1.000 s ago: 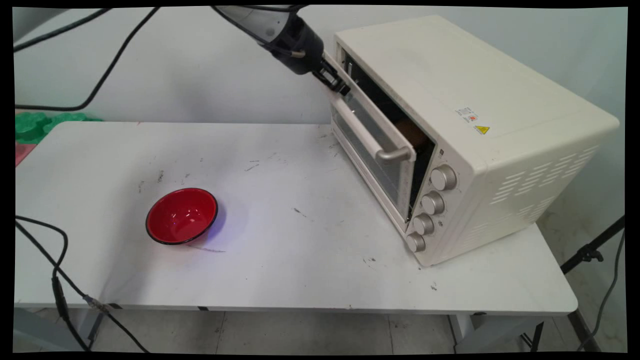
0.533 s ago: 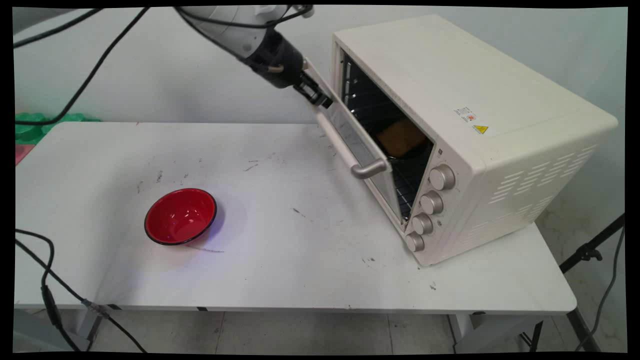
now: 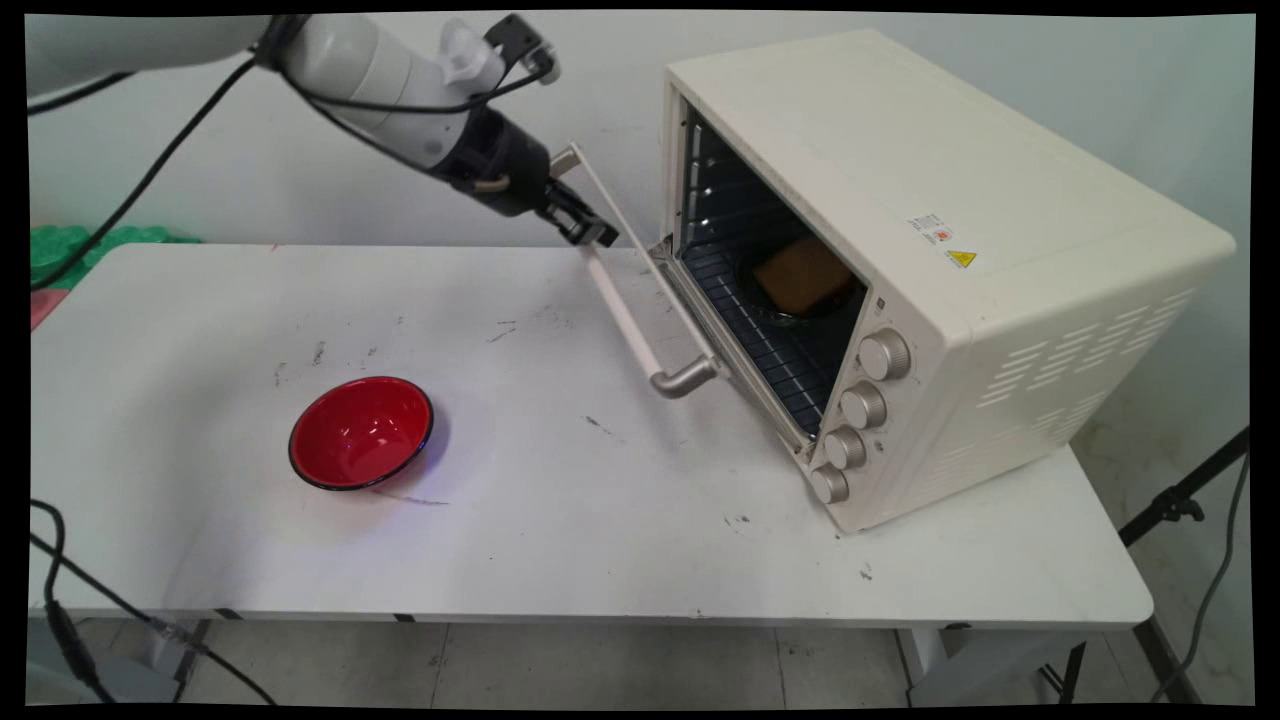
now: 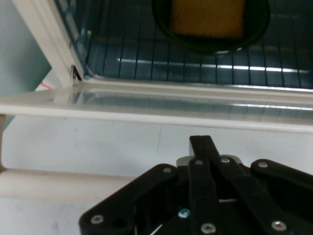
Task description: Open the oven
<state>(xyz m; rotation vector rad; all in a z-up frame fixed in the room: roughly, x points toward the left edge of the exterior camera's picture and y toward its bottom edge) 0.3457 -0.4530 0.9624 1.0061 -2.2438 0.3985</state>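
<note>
- Gripper [image 3: 590, 228], upper centre of the frame, has its jaws shut next to the oven door [image 3: 640, 260] handle [image 3: 625, 315].
- Door hangs half-open.
- Red bowl [image 3: 361, 432] sits lower left on the tabletop [image 3: 600, 520].

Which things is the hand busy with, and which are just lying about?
Busy with:
- hand, at the top edge of the oven door
- oven, open, with a brown slab inside

Lying about:
- red bowl, apart on the table
- green things, far left
</note>
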